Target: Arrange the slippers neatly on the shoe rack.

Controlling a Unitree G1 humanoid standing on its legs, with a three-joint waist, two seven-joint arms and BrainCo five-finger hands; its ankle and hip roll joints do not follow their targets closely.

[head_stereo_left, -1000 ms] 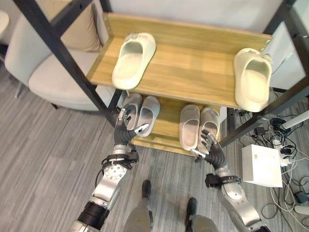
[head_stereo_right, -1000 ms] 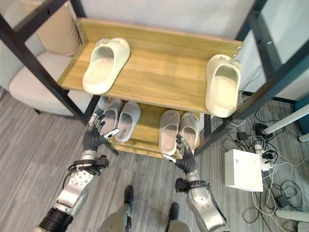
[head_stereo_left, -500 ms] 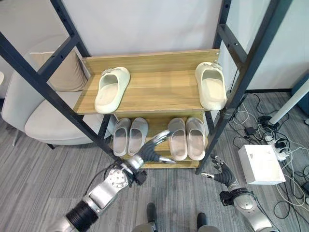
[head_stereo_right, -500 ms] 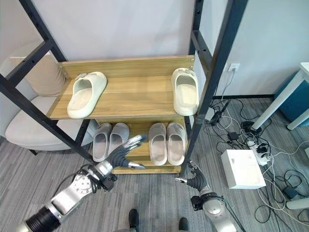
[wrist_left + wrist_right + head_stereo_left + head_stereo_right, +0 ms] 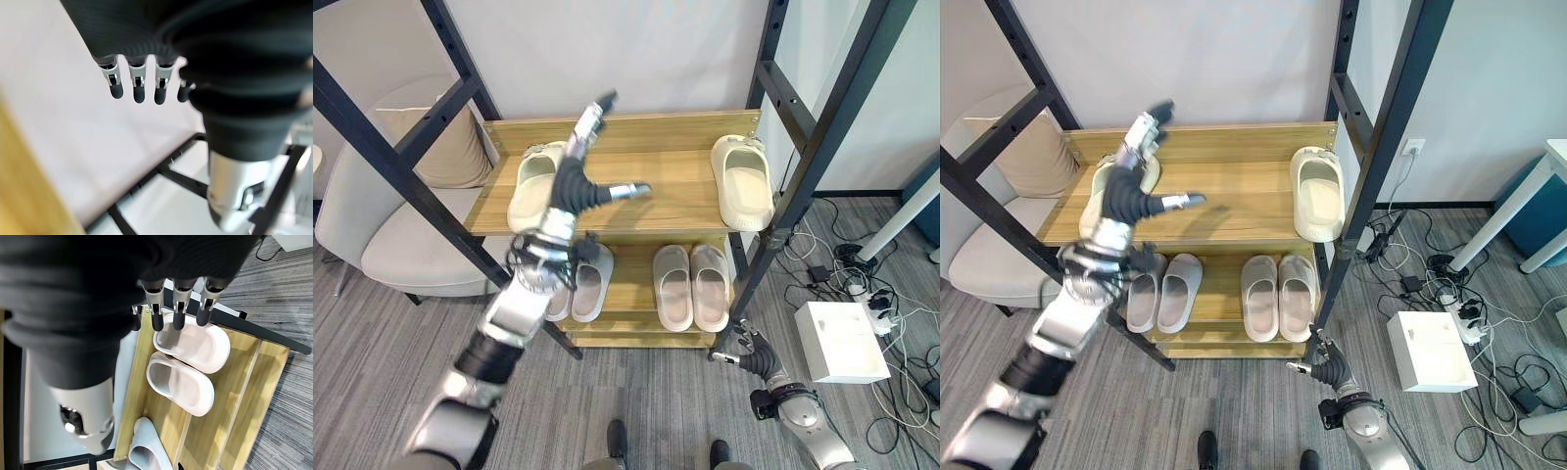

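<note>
Left hand (image 5: 576, 181), fingers spread, hovers above the cream foam slipper (image 5: 532, 189) at the wooden top shelf's (image 5: 675, 186) left edge; a clumsy reach may knock it off; right hand (image 5: 751, 353) hangs relaxed, empty.

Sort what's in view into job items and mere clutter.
Job: two cream slippers lying far apart on the top shelf, one left, one right; wooden black-framed shoe rack; open left hand.
Clutter: beige armchair; white box on the floor; power strip and cables.
</note>
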